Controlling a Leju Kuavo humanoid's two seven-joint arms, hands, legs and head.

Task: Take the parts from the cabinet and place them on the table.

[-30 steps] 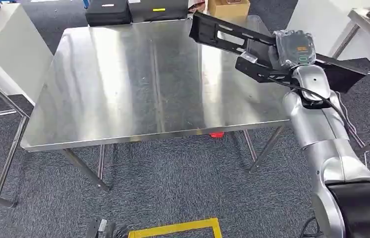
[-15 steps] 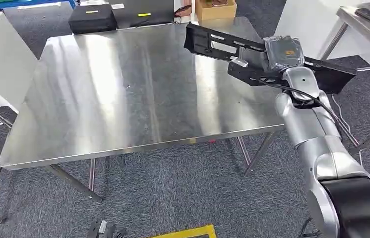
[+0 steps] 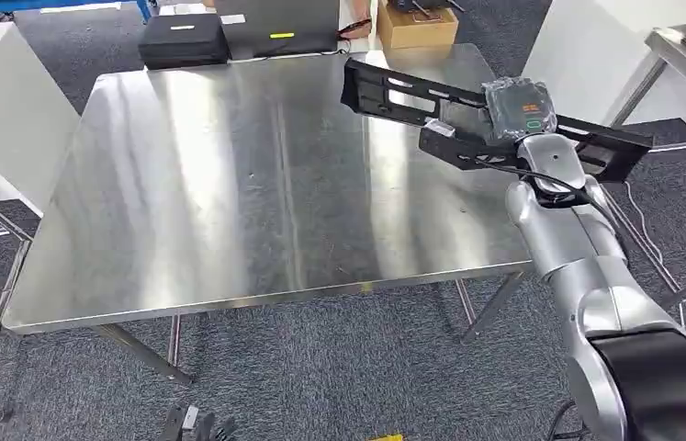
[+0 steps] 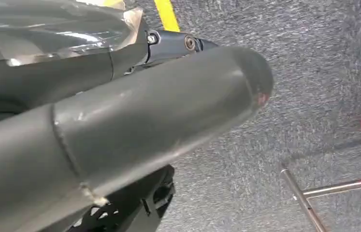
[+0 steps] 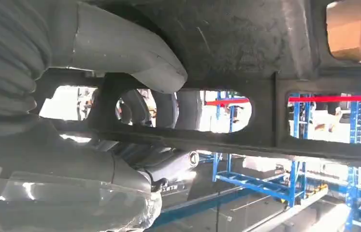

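Right hand holds the black part above the bench.
The right wrist view shows its fingers wrapped around the part's bar; left hand's state I cannot tell.

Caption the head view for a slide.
Right hand holds a long black part above the steel table's far right corner.

One black part, two steel tables, one cardboard box.

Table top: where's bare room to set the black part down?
Most of the steel table is bare: from the near edge to the far edge by the black case. Only the right side is crowded, where the right hand holds the black part.
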